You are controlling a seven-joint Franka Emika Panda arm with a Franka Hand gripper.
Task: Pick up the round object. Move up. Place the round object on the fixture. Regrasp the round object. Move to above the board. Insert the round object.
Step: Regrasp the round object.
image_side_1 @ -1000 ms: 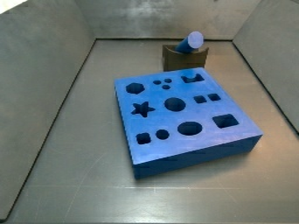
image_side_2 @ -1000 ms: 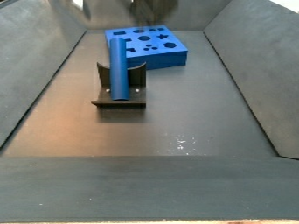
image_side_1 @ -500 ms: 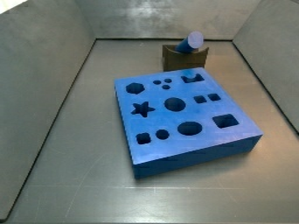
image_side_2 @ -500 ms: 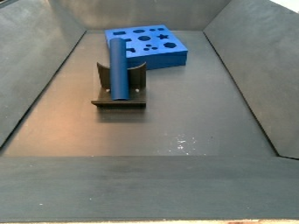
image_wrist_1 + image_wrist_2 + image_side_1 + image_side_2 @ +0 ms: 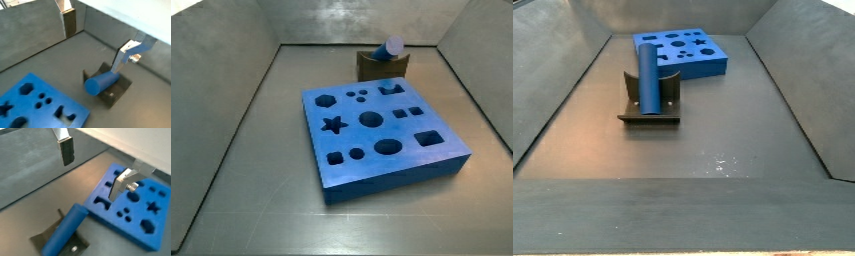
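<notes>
Gripper (image 5: 99, 34): jaws spread, empty, above the peg; only wrist views show it.
Blue cylinder peg (image 5: 648, 76): propped in fixture (image 5: 651, 105).
Board (image 5: 381, 138): just beside.

round object (image 5: 648, 79): matt blue plastic, smooth | board (image 5: 382, 136): same matt blue | fixture (image 5: 112, 92): dull dark metal | gripper (image 5: 93, 163), held above both: fingers bright silver, dark pads | floor (image 5: 714, 140): grey, faintly glossy

No text, label, brand, number or sign could be read on the board (image 5: 382, 133), the round object (image 5: 648, 75), the fixture (image 5: 651, 103) or the gripper (image 5: 99, 35).
</notes>
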